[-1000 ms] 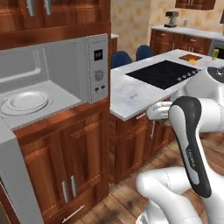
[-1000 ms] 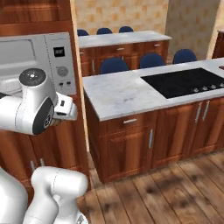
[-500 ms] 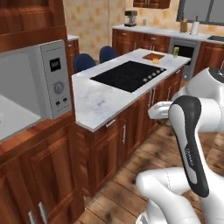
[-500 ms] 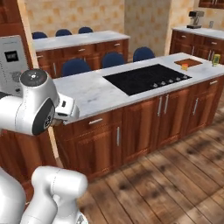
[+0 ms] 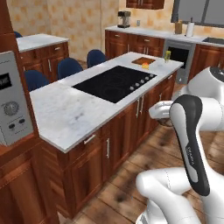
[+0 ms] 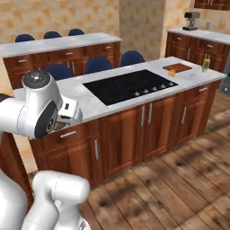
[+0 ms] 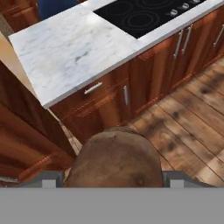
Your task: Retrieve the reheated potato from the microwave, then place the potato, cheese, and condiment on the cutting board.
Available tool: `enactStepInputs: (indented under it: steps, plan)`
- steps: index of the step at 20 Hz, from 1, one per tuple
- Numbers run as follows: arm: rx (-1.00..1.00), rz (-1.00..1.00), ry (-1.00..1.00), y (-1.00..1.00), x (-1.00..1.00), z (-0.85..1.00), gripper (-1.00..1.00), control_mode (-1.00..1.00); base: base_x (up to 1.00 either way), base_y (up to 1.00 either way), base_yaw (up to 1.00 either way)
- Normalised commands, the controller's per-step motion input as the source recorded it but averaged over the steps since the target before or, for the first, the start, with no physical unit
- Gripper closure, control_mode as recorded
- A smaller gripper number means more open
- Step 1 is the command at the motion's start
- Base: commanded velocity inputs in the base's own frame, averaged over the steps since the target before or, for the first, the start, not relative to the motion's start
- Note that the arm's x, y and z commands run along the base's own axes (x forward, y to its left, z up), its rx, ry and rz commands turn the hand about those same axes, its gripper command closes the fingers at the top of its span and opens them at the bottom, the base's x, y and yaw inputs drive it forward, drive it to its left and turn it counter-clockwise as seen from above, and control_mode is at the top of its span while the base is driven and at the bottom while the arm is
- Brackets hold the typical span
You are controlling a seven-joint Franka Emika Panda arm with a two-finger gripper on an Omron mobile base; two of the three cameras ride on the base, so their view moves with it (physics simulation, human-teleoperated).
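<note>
The potato (image 7: 114, 157) is held in the hand (image 7: 113, 178): in the hand view the brown, rough lump sits between the two grey fingertips (image 7: 49, 179), which are pressed against its two sides. Below it a wooden plank floor (image 7: 192, 118) is seen, and the front of reddish-brown cabinets (image 7: 109, 98) with silver handles.

A long table (image 5: 74, 114) with a white marble top stands in the middle of the room. A black glass cooktop (image 5: 114, 82) is set into it. At the far end of the table the cutting board (image 5: 143, 61) lies flat, and the cheese (image 5: 145, 66) is seen just beside its near edge, or perhaps on it; this cannot be told exactly. The condiment (image 5: 167, 55) stands upright near the board, a little apart from it, at the end of the table.

At the left edge of the left base view the control panel of the microwave (image 5: 12, 105) is seen, with its round knob. Blue chairs (image 6: 98, 64) are placed behind the table. A second marble table (image 6: 58, 43) stands further back, and more wooden cabinets with a coffee machine (image 6: 192, 20) are set along the patterned yellow wall.
</note>
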Motion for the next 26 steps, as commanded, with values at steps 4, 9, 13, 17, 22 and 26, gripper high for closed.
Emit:
enactStepInputs:
  steps: [4,9,13,17,22,26]
  plan:
    - [0.0,0.0,0.0,0.0,0.0,0.0,1.0,1.0,0.62,-0.52,0.0]
    - [0.0,0.0,0.0,0.0,0.0,0.0,1.0,1.0,0.6,-0.55,0.0]
    - [0.0,0.0,0.0,0.0,0.0,0.0,1.0,1.0,0.61,-0.55,0.0]
    - [0.0,0.0,0.0,0.0,0.0,0.0,1.0,1.0,0.62,-0.53,0.0]
    - [0.0,0.0,0.0,0.0,0.0,0.0,1.0,1.0,0.61,-0.55,0.0]
    - [0.0,0.0,0.0,0.0,0.0,0.0,1.0,1.0,0.61,-0.55,0.0]
